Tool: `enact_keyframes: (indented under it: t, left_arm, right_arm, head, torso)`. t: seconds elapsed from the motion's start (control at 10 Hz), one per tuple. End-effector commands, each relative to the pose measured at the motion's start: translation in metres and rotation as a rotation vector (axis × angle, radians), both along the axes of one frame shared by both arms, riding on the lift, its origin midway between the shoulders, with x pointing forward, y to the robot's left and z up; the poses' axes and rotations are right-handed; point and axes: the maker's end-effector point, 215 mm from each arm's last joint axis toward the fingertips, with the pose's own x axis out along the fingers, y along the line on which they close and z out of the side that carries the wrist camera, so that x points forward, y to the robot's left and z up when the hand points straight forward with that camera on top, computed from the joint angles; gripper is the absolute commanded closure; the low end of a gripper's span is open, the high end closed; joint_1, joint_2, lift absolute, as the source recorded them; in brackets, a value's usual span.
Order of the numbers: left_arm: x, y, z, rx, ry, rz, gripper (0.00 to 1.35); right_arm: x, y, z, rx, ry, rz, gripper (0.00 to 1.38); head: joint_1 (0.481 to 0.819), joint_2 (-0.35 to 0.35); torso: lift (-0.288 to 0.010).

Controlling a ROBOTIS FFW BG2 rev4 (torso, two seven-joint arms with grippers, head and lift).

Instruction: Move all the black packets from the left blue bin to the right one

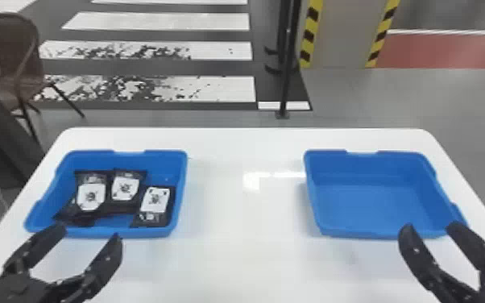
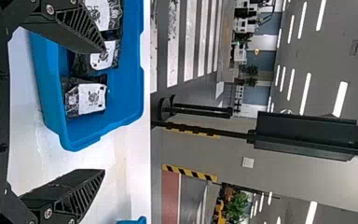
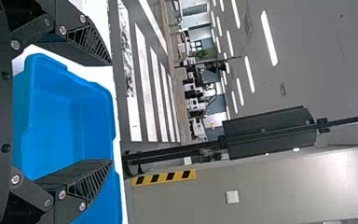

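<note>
On the near side of the left blue bin (image 1: 106, 232), the left gripper (image 1: 89, 233) is held wide, with nothing gripped. The black packets (image 1: 91, 196) are gathered inside that bin, some overlapping, with the rightmost packet (image 1: 155, 200) laid close to the right wall. By the near side of the right blue bin (image 1: 370, 207), across the white surface (image 1: 245, 254), the right gripper (image 1: 431, 227) is also spread and unloaded. The first pick appears to be in hand: the left gripper should be raised over the near rim, lowered astride a single packet and closed.
</note>
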Motion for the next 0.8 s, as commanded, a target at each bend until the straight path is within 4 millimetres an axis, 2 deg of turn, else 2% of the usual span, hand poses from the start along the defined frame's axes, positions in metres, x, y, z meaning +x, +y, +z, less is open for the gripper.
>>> enact_keyframes:
  t: [0.0,0.3,0.7]
  left_arm:
    - [0.005,0.003,-0.001,0.010,0.001,0.006,0.12]
    - [0.025,0.010,-0.015,0.010,0.032,0.022,0.12]
    - [0.065,0.018,-0.032,0.008,0.071,0.033,0.12]
  right_arm:
    - [0.000,0.000,0.000,0.001,0.000,0.000,0.31]
    - [0.000,0.000,-0.002,0.006,0.004,-0.001,0.31]
    - [-0.001,0.000,-0.007,0.022,0.011,-0.002,0.31]
  head:
    - [0.695,-0.005]
    - [0.695,0.002]
    - [0.695,0.018]
  torso:
    - [-0.140]
    - [-0.140]
    - [-0.140]
